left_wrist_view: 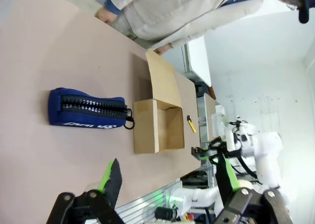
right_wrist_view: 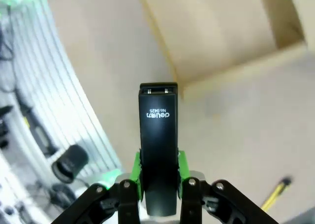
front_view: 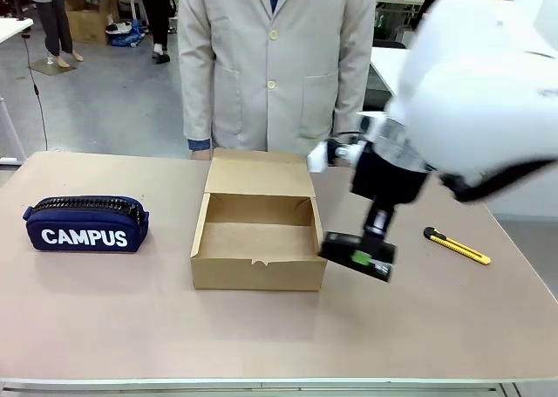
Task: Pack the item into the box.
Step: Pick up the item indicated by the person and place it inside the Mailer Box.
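The black stapler (front_view: 349, 250) (right_wrist_view: 158, 135) is held off the table in my right gripper (front_view: 370, 259) (right_wrist_view: 158, 172), whose green pads are shut on its sides. It hangs just outside the front right corner of the open brown cardboard box (front_view: 257, 270) (left_wrist_view: 147, 133) (right_wrist_view: 216, 32). The box sits mid-table with its flap lid (front_view: 260, 172) laid back toward the person. My left gripper (left_wrist_view: 167, 177) is open, high above the table, well away from the box, with nothing between its fingers.
A navy "CAMPUS" pencil case (front_view: 85, 225) (left_wrist_view: 87, 110) lies at the left of the table. A yellow utility knife (front_view: 457, 246) (left_wrist_view: 191, 124) lies at the right. A person in a beige coat (front_view: 270, 61) stands behind the box at the far edge.
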`<state>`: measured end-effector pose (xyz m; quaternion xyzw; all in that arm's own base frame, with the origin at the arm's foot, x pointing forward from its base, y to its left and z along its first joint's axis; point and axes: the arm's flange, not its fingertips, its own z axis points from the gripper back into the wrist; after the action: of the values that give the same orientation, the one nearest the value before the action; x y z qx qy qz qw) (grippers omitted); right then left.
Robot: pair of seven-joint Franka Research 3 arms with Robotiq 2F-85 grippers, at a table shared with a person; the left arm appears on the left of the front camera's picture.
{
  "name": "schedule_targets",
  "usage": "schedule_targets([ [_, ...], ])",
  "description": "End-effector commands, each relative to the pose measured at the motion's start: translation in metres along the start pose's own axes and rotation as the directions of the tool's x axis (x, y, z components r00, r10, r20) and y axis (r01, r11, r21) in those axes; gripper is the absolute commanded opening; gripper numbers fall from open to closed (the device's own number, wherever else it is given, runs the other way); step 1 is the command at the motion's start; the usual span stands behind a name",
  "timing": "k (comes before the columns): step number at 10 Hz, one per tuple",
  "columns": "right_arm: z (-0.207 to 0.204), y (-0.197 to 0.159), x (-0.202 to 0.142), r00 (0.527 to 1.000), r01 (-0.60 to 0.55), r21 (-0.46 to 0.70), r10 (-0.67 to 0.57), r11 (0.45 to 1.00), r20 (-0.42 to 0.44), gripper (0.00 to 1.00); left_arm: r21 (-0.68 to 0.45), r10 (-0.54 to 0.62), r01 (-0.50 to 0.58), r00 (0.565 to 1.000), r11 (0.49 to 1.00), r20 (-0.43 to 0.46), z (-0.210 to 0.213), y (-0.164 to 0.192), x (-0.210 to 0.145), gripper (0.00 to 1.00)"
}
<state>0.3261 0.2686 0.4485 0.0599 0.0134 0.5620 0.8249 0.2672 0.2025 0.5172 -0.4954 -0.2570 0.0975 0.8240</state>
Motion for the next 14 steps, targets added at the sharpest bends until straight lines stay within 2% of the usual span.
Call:
schedule_targets([
  [1,0.023,-0.027,0.066,0.943,-0.292,0.113,0.306,0.95,-0.131,0.0,-0.01,-0.02,0.02,1.0,1.0,0.002,0.001,-0.001,-0.001,1.0],
  [3,0.015,-0.036,0.116,0.909,-0.368,0.146,0.388,0.918,-0.153,0.0,-0.01,-0.02,0.02,1.0,1.0,0.002,0.001,-0.001,-0.001,1.0],
  [4,0.004,-0.041,0.132,0.912,-0.374,0.18,0.396,0.91,-0.105,0.0,-0.01,-0.02,0.02,1.0,1.0,0.002,0.001,-0.001,-0.001,1.0],
  [5,-0.008,-0.04,0.137,0.935,-0.336,0.179,0.35,0.925,-0.054,0.0,-0.01,-0.02,0.02,1.0,1.0,0.002,0.001,-0.001,-0.001,1.0],
  [6,-0.024,-0.039,0.138,0.965,-0.259,0.11,0.26,0.959,0.007,0.0,-0.01,-0.02,0.02,1.0,1.0,0.002,0.001,-0.001,-0.001,1.0],
  [8,-0.051,-0.043,0.129,0.981,-0.182,0.016,0.18,0.983,0.076,0.0,-0.01,-0.02,0.02,1.0,1.0,0.002,0.001,-0.001,-0.001,1.0],
  [10,-0.072,-0.057,0.132,0.983,-0.178,0.054,0.174,0.983,0.06,0.0,-0.01,-0.02,0.02,1.0,1.0,0.002,0.001,-0.001,-0.001,1.0],
  [12,-0.08,-0.066,0.136,0.984,-0.176,0.033,0.176,0.984,0.012,0.0,-0.01,-0.02,0.02,1.0,1.0,0.002,0.001,-0.001,-0.001,1.0],
  [14,-0.082,-0.07,0.136,0.986,-0.169,0.036,0.169,0.985,0.01,0.0,-0.01,-0.02,0.02,1.0,1.0,0.002,0.001,-0.001,-0.001,1.0],
])
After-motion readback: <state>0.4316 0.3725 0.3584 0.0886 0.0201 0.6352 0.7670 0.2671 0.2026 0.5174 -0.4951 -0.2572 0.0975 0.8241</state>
